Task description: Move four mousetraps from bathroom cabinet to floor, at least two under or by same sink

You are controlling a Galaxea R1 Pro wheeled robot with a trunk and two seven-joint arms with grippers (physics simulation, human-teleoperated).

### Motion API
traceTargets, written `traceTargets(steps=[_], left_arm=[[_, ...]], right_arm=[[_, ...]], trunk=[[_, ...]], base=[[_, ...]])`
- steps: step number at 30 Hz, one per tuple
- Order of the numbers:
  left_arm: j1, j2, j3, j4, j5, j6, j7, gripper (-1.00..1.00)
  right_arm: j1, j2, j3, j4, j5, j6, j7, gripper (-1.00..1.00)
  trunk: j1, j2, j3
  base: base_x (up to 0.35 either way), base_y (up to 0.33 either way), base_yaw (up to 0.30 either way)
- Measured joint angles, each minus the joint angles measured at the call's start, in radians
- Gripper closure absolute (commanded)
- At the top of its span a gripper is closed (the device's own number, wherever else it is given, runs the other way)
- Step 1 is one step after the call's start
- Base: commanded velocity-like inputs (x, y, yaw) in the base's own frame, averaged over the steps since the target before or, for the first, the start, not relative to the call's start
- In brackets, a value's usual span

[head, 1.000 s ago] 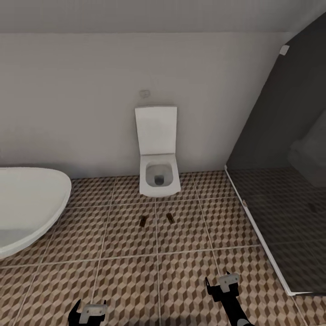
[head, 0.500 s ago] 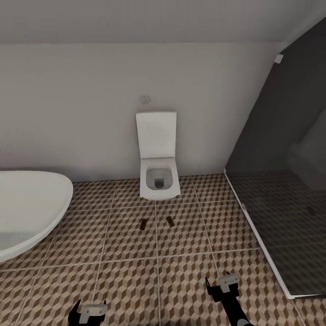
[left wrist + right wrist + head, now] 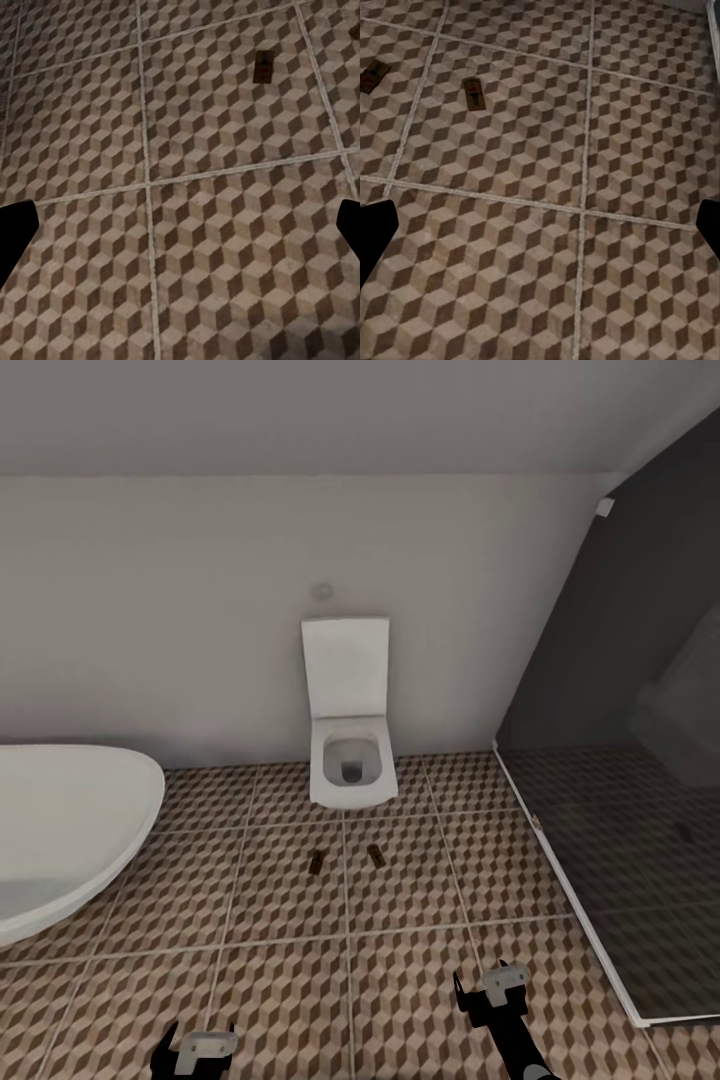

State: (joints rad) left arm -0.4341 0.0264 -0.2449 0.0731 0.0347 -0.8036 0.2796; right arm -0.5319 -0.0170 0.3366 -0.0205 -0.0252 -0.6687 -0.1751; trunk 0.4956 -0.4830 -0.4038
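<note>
Floor (image 3: pixel 290 1000) is that brown-and-beige cube tile, running back to a plain white wall. Glass shower screen (image 3: pixel 620 760) takes up the right side, and the curved end of a white tub (image 3: pixel 70 820) pokes in at left. Toilet (image 3: pixel 349 745) hangs on the wall dead centre, lid up. Both grippers sit low in the head view with nothing in them: left gripper (image 3: pixel 195 1050) has its fingers spread apart, right gripper (image 3: pixel 492 990) too. Two mousetraps lie flat on the tile just in front of the toilet, near each other but not touching: left trap (image 3: pixel 316 862) and right trap (image 3: pixel 376 854).
</note>
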Motion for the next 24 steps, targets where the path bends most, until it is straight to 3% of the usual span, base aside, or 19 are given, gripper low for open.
traceTargets(steps=[12, 24], left_arm=[[0.000, 0.000, 0.000, 0.000, 0.000, 0.000, 0.000, -1.00], [0.000, 0.000, 0.000, 0.000, 0.000, 0.000, 0.000, -1.00]], right_arm=[[0.000, -0.001, 0.000, 0.001, 0.000, 0.000, 0.000, -1.00], [0.000, -0.001, 0.000, 0.001, 0.000, 0.000, 0.000, -1.00]], trunk=[[-0.046, 0.084, 0.057], [-0.046, 0.085, 0.077]], base=[[0.000, 0.000, 0.000], [0.000, 0.000, 0.000]])
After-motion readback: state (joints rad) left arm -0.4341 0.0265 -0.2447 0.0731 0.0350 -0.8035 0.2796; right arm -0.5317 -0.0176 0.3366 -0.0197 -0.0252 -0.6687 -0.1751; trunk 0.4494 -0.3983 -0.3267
